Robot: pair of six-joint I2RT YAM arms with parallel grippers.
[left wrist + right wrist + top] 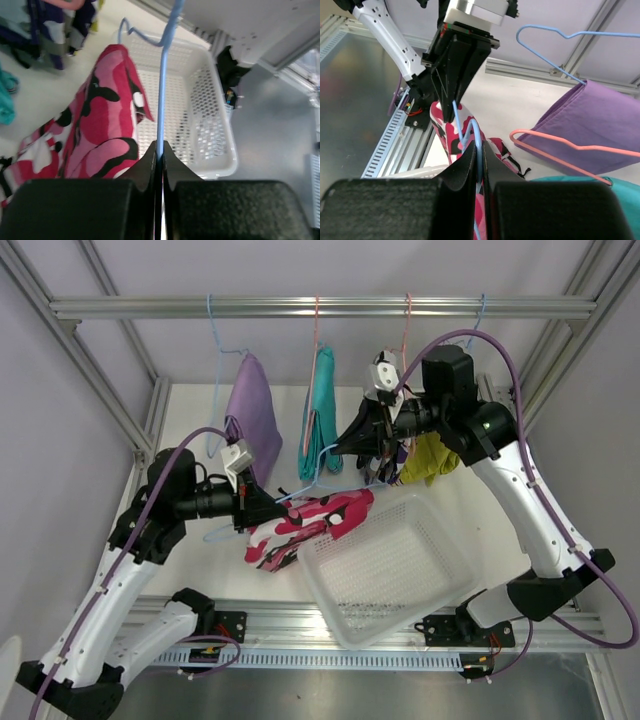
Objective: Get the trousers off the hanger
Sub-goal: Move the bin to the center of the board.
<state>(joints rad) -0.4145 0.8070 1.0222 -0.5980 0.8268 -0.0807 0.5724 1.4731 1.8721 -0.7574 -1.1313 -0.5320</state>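
Left claw [159, 149] clamped on hanger [162, 90] | right claw [479, 150] clamped on same wire | pink trousers [312, 520] draped over it, at basket's [447, 535] left rim | risk: cloth snags at hook bend; thin wire slips or twists between claws

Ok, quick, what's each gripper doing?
Left gripper: closed on the blue hanger wire.
Right gripper: closed on the same hanger.
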